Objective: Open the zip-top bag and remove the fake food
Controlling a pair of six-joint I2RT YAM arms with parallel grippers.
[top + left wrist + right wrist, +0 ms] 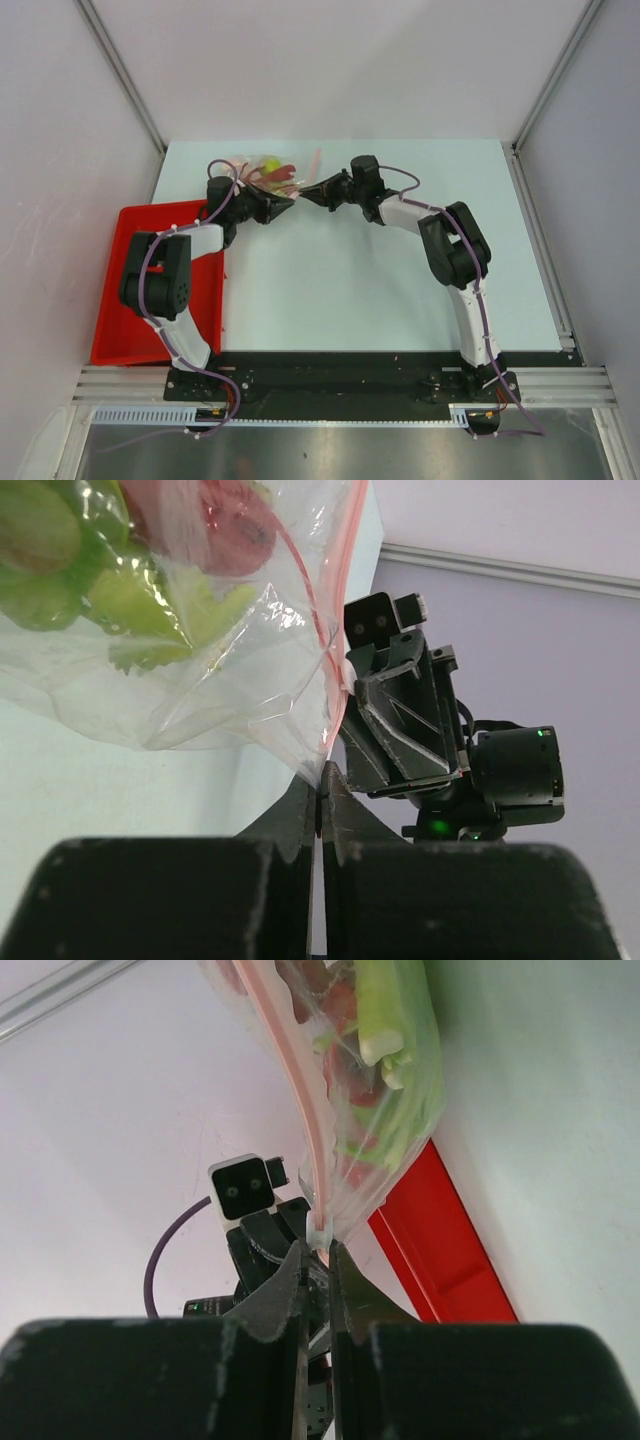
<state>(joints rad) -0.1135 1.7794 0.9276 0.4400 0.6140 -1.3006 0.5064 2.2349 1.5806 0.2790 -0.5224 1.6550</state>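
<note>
Left gripper (320,792) and right gripper (318,1252) each pinched the bag (220,690) by its zip edge (296,1090) just above them; it looked limp and slippery.

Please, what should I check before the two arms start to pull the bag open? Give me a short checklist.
1. Left gripper shut on the zip-top bag, at its mouth edge: ok.
2. Right gripper shut on the same edge, facing the left one: ok.
3. Fake food inside the bag: ok.
4. Zip strip already parted: cannot tell.
5. Red tray beside the left arm: ok.
</note>
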